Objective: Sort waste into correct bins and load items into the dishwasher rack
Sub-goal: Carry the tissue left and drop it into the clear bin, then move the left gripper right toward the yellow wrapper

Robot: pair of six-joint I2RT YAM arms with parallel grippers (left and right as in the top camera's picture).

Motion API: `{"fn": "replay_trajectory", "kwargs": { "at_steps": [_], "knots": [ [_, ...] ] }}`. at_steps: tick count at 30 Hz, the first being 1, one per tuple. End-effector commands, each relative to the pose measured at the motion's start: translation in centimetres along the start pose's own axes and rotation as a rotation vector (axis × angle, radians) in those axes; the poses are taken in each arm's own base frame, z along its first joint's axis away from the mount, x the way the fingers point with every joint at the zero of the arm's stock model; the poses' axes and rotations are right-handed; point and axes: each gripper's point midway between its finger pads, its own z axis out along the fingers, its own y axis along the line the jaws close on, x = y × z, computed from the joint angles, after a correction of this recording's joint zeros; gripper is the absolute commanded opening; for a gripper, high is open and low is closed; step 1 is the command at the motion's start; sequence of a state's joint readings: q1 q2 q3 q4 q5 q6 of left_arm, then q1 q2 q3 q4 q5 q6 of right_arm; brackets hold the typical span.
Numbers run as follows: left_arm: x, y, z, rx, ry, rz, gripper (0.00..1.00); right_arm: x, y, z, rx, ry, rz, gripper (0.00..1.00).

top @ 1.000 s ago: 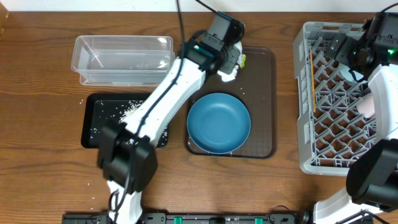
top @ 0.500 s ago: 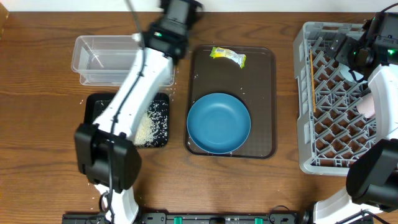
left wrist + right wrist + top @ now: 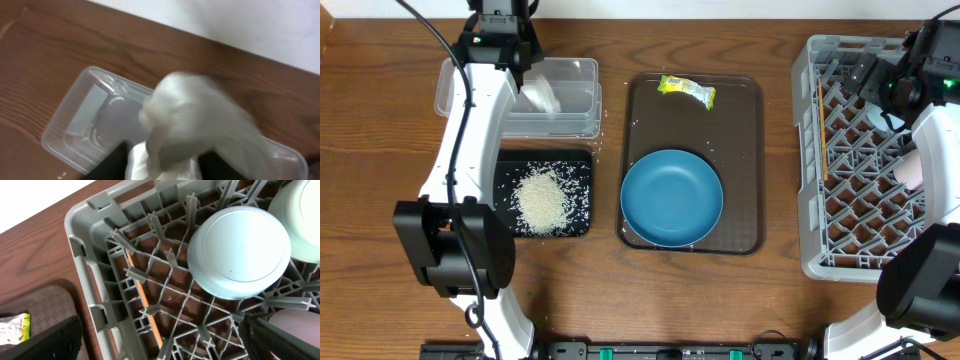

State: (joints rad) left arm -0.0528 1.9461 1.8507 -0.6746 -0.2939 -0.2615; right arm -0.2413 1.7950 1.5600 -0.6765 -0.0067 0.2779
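My left gripper (image 3: 167,167) hangs over the clear tub (image 3: 480,95), jaws apart, with the blurred white tissue (image 3: 200,115) loose between them; from overhead the tissue (image 3: 542,97) shows inside the tub. Rice (image 3: 542,195) is heaped in the black tray (image 3: 505,165). The yellow-green wrapper (image 3: 686,88) and the deep-blue dish (image 3: 672,197) lie on the brown tray. My right gripper (image 3: 165,345) stands wide open and empty above the grey rack (image 3: 820,215), which holds the upturned light-blue bowl (image 3: 240,252), the mint-green bowl (image 3: 307,225) and the wooden stick (image 3: 145,297).
The brown serving tray (image 3: 740,120) sits mid-table between the bins and the rack. A few rice grains are scattered on the wood beside the black tray. My right arm covers the rack's right side.
My left arm has swung left from the brown tray to the clear tub with the tissue, and its jaws have opened. The right arm has not moved.
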Motion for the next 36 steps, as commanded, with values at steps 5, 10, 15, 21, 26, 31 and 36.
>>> {"fn": "replay_trajectory", "kwargs": {
  "at_steps": [5,10,15,21,26,31,36],
  "knots": [
    [1.0,-1.8,-0.3,0.09,0.042,0.004,0.71,-0.5,-0.3,-0.7,0.005,-0.019,0.01,0.99],
    [1.5,-2.7,-0.5,0.145,0.07,0.007,0.72,-0.5,-0.3,-0.7,0.005,-0.019,0.01,0.99],
    [2.2,-2.5,-0.5,0.134,0.097,0.015,0.7,-0.5,-0.3,-0.7,0.005,-0.019,0.01,0.99],
    [3.9,-2.0,-0.2,0.114,0.152,0.031,0.66,-0.5,-0.3,-0.7,0.005,-0.019,0.01,0.99],
    [5.1,-4.9,-1.1,0.276,0.204,0.087,0.62,-0.5,-0.3,-0.7,0.005,-0.019,0.01,0.99],
    [7.0,-12.9,-5.3,0.653,0.185,0.358,0.62,-0.5,-0.3,-0.7,0.005,-0.019,0.01,0.99],
    [7.1,-18.5,-6.9,0.669,0.04,0.48,0.68,-0.5,-0.3,-0.7,0.005,-0.019,0.01,0.99]
  ]
}}
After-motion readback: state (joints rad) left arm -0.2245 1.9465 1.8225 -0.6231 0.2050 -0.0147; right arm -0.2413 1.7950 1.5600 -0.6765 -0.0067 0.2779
